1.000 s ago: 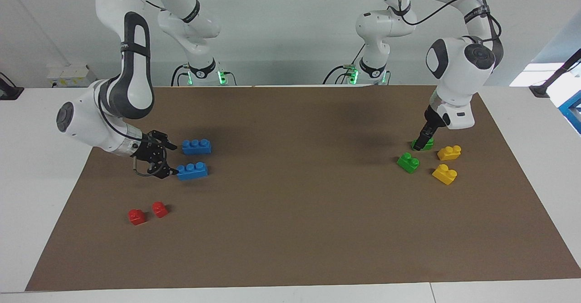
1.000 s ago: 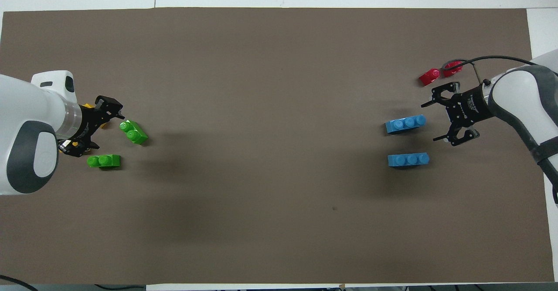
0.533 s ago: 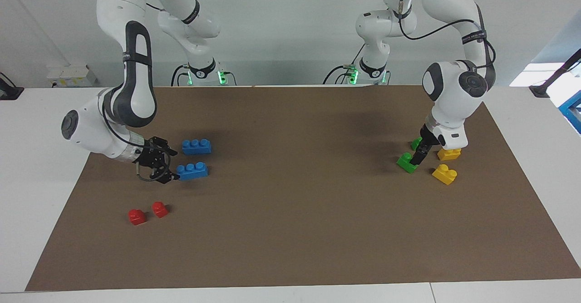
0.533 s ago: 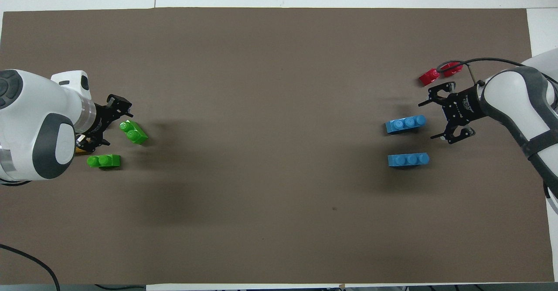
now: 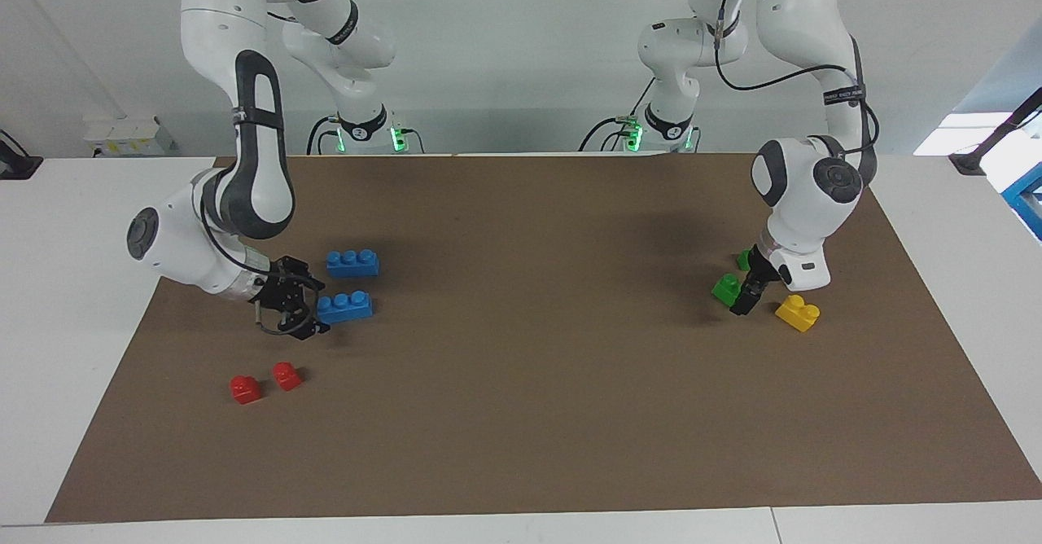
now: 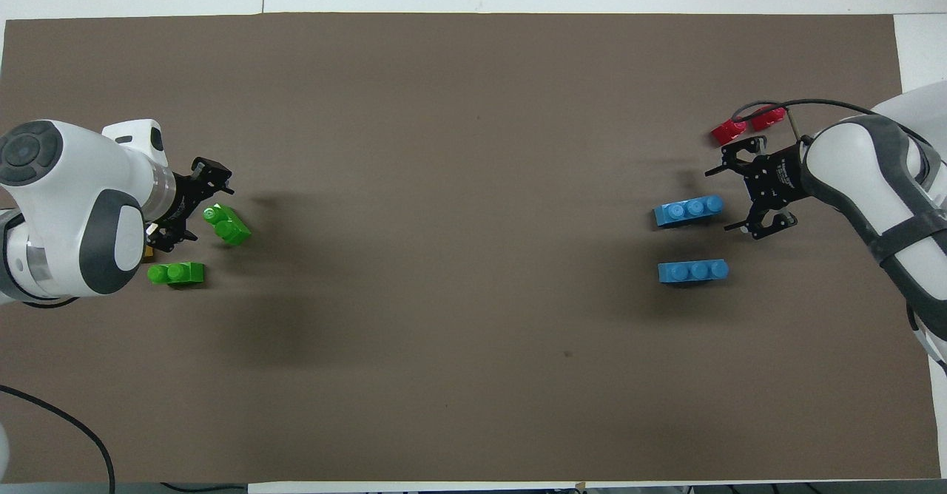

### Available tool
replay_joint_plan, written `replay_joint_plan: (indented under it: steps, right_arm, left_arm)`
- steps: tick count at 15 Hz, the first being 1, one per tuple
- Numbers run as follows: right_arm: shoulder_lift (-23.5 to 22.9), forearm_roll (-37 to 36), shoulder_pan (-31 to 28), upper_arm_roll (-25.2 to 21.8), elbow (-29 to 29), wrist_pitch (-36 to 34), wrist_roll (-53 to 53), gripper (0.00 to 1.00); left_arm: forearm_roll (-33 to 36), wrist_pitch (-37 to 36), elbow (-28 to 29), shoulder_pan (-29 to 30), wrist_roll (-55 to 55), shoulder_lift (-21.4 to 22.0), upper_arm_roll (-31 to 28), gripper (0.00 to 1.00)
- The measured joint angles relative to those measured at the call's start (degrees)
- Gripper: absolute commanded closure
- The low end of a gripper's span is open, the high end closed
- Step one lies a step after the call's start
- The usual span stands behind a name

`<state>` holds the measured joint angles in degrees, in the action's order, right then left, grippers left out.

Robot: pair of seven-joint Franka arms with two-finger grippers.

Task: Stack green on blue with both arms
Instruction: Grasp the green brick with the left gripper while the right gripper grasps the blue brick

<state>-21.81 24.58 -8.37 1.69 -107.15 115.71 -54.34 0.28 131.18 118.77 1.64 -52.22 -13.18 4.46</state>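
- reaching low at the right arm's end of the table (image 5: 521, 446), my right gripper (image 5: 303, 310) (image 6: 740, 197) sits just beside the end of a blue brick (image 5: 345, 306) (image 6: 689, 210), jaws spread wide and holding nothing.
- a second blue brick (image 5: 352, 263) (image 6: 693, 271) lies nearer to the robots than the first, apart from it, flat on the brown mat (image 5: 521, 414) (image 6: 444, 146).
- two red bricks (image 5: 264, 382) (image 6: 747, 125) sit side by side farther from the robots than my right gripper.
- my left gripper (image 5: 745, 300) (image 6: 194, 205) is down low at the left arm's end, just beside a green brick (image 5: 725, 288) (image 6: 228, 225), jaws spread and holding nothing; whether a fingertip touches the brick i cannot tell.
- the other green brick (image 5: 742, 260) (image 6: 176, 273) lies nearer to the robots, partly hidden by my left wrist in the facing view.
- a yellow brick (image 5: 798, 313) sits beside the green ones, toward the edge of the mat.
- nothing is stacked yet; green and blue lie well apart at either end.
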Motion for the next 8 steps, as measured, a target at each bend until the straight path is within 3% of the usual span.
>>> replay_joint_plan:
  steps: [3, 4, 6, 7, 8]
  right_arm:
    - [0.0, 0.0, 0.3, 0.0, -0.4, 0.2, 0.5, 0.00]
    - [0.0, 0.0, 0.3, 0.0, -0.4, 0.2, 1.2, 0.01]
    - [0.0, 0.0, 0.3, -0.1, -0.7, 0.2, 2.1, 0.05]
    - [0.0, 0.0, 0.2, -0.1, -1.0, 0.6, 2.3, 0.09]
    - [0.0, 0.0, 0.2, -0.2, -1.3, 1.3, 2.6, 0.13]
  left_arm:
    - [0.0, 0.3, 0.0, 0.1, 0.0, -0.8, 0.0, 0.00]
    - [0.0, 0.7, 0.0, 0.2, 0.0, -0.9, -0.1, 0.08]
    - [0.0, 0.8, 0.0, 0.2, 0.0, -1.1, -0.1, 0.47]
    - [0.0, 0.9, 0.0, 0.2, 0.0, -1.1, -0.1, 0.96]
    - [0.0, 1.1, 0.1, 0.2, 0.0, -1.2, -0.1, 1.00]
